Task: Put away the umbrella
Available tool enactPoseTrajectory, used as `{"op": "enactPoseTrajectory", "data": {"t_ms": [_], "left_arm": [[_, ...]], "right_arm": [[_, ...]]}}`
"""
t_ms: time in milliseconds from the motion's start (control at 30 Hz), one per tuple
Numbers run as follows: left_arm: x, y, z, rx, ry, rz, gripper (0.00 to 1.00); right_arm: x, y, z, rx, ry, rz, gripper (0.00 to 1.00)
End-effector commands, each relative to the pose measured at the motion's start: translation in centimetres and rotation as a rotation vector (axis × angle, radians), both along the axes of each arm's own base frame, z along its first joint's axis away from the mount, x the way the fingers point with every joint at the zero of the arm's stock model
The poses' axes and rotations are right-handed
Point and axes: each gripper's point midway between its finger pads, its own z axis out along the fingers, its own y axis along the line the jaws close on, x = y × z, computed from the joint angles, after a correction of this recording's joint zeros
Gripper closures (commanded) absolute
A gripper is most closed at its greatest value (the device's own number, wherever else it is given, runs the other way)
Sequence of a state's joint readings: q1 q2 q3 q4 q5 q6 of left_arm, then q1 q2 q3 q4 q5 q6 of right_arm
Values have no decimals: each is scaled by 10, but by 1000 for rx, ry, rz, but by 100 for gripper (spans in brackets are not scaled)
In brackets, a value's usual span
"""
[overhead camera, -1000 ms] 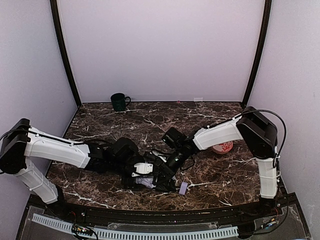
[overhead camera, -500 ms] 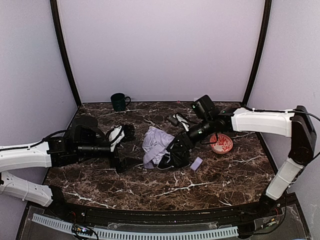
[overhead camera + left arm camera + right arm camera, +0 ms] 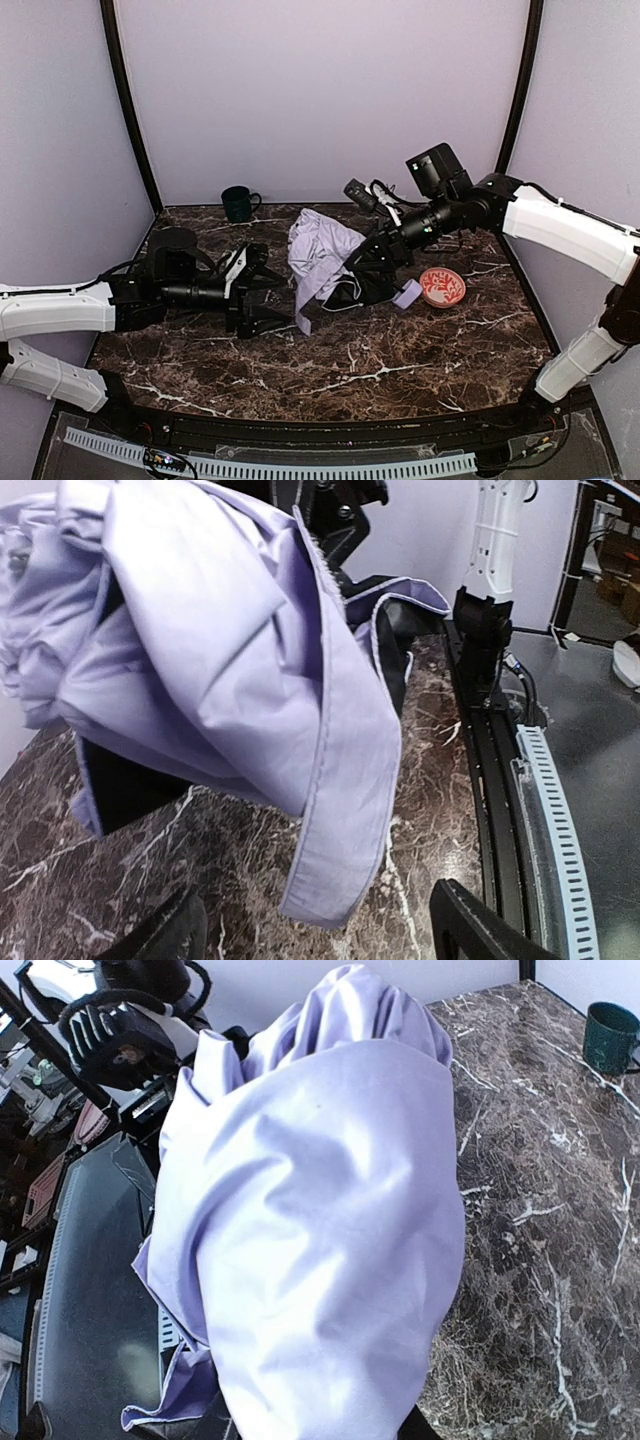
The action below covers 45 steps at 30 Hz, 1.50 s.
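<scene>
Gathering step. Right gripper point(image 3: 372, 262) is clamped on the umbrella point(image 3: 318, 250), raised over mid-table point(image 3: 420, 350), canopy hanging loose. Left gripper point(image 3: 268, 298) is spread apart beside the drooping hem. Next I'd pinch that fabric.

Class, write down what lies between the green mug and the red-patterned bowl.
The umbrella, its lavender fabric drooping, lies between the green mug and the red-patterned bowl; the top view shows this.
</scene>
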<state>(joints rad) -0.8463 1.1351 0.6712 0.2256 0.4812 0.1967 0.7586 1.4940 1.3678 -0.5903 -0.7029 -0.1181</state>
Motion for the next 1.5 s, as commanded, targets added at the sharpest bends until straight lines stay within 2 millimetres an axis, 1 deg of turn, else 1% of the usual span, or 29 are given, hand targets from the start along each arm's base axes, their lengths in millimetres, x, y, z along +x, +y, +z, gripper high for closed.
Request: {"op": "enactPoseTrajectory", "data": {"t_ms": [0,67,167,267,333,400,467,500,533,567,667,700,733,800,833,867,933,1000,1033,1067,1133,1200,1267,1367,1467], "left_arm": [[-24,-10,21,-118,-74,-153,21],[-30,-15,21,-127,-92,-190,22],[-28,-24,10,-108,-76,-191,25],[-21,-33,-1,-87,-60,-176,34],[-20,-38,-6,-75,-52,-180,38],[-19,-40,-8,-70,-46,-183,48],[-21,-39,-8,-71,-44,-187,70],[-23,-37,-6,-75,-45,-189,76],[-26,-34,-5,-80,-48,-195,77],[-30,-31,-1,-91,-56,-201,77],[-40,-22,1,-103,-62,-217,77],[-43,-21,2,-107,-60,-227,73],[-47,-20,4,-110,-60,-239,62],[-50,-19,7,-102,-60,-254,31],[-50,-18,8,-90,-54,-250,23],[-48,-17,11,-87,-58,-241,18],[-47,-15,19,-100,-75,-233,13],[-50,-13,28,-130,-91,-276,13],[-48,-14,31,-139,-96,-285,14],[-44,-18,33,-136,-99,-286,16],[-45,-29,41,-137,-75,-341,21],[-45,-38,49,-158,-45,-385,21],[-49,-44,57,-206,-20,-433,21],[-66,-51,64,-267,0,-513,21],[-77,-59,56,-248,-7,-538,21]], "right_arm": [[-17,-1,45,92,-85,115,100],[-17,0,47,87,-89,118,100],[-14,2,52,85,-97,119,100],[-14,5,60,103,-96,130,100],[-14,5,63,103,-100,135,100],[-15,4,65,105,-107,138,100],[-16,3,67,105,-109,141,100],[-16,3,66,101,-111,141,100],[-16,2,66,95,-114,143,100],[-16,1,65,90,-121,146,100],[-15,1,64,81,-126,140,100],[-14,1,64,82,-125,140,100],[-15,2,63,83,-119,143,100],[-15,2,64,81,-120,147,100],[-16,1,65,79,-122,151,100],[-17,0,65,78,-123,156,100],[-22,-1,67,83,-122,183,100],[-29,-4,74,87,-138,227,100],[-33,-7,75,82,-150,253,100],[-37,-9,77,79,-165,279,100],[-42,-13,77,69,-189,317,100],[-46,-15,78,67,-209,347,100],[-44,-15,81,66,-226,347,100],[-36,-12,89,71,-274,325,100],[-32,-8,97,83,-298,321,100]]}}
